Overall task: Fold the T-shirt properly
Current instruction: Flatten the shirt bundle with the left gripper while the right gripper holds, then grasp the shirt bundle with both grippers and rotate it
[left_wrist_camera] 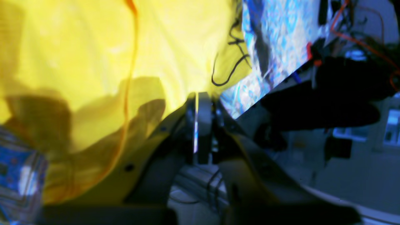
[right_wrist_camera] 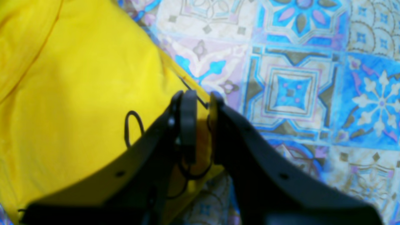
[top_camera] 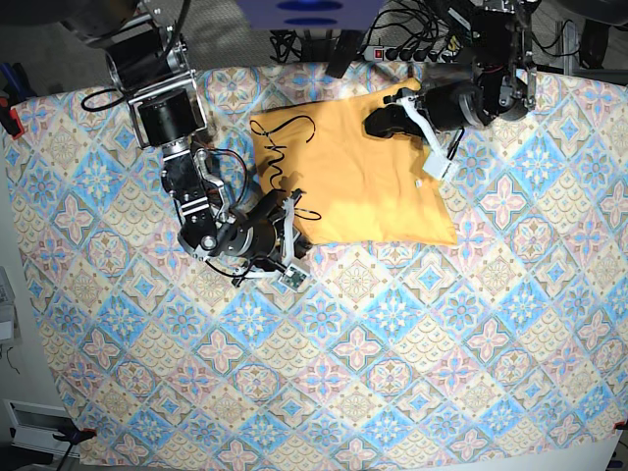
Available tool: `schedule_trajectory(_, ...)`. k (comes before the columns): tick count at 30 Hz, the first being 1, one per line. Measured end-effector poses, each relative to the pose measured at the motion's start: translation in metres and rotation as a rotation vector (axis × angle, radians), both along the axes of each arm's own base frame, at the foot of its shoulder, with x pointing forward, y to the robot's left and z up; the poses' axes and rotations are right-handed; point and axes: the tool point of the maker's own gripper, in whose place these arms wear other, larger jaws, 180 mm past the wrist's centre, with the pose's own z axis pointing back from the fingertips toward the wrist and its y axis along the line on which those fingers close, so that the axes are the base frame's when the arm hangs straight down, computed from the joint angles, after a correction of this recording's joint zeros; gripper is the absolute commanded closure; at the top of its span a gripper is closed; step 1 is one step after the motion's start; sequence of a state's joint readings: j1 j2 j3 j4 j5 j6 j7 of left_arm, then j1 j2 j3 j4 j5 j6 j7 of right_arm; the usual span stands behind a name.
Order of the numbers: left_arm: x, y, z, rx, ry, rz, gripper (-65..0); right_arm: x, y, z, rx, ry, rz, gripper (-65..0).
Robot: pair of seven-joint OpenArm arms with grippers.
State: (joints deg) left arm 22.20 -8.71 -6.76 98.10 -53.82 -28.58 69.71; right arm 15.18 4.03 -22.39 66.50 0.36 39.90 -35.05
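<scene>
T-shirt (left_wrist_camera: 78, 62) fills my left wrist view; left gripper (left_wrist_camera: 200, 106) pinches its edge. Right wrist: right gripper (right_wrist_camera: 200, 103) clamps the lettered hem over the tablecloth (right_wrist_camera: 297, 78). Base: shirt flat on the far counter, I'd lift both corners evenly.

both claws, left claw (left_wrist_camera: 200, 100) and right claw (right_wrist_camera: 200, 103), are clamped closed.

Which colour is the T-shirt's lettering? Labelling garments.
Black cursive script on the yellow-orange T-shirt; the base view shows it best.
</scene>
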Motion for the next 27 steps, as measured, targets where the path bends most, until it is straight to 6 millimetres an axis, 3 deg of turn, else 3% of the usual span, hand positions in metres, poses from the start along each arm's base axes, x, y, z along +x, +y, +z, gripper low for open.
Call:
schedule_trajectory(8,-0.007,-0.020,-0.022,0.103,-0.024,-0.080,0.0,0.006,0.008,-0.011,0.051,0.034,-0.016,-7.4)
schedule_trajectory(13,-0.006,-0.015,-0.048,0.156,0.033,-0.105,0.0,0.004,0.002,-0.025,0.036,0.082,-0.028,-7.4)
schedule_trajectory(16,0.004,-0.011,-0.048,0.184,0.011,-0.110,0.0,0.001,0.001,-0.028,0.031,0.088,-0.028,-7.4)
schedule_trajectory(27,0.037,0.009,-0.058,0.324,-0.054,-0.125,0.0,-0.028,-0.041,-0.037,-0.011,0.070,-0.038,-7.4)
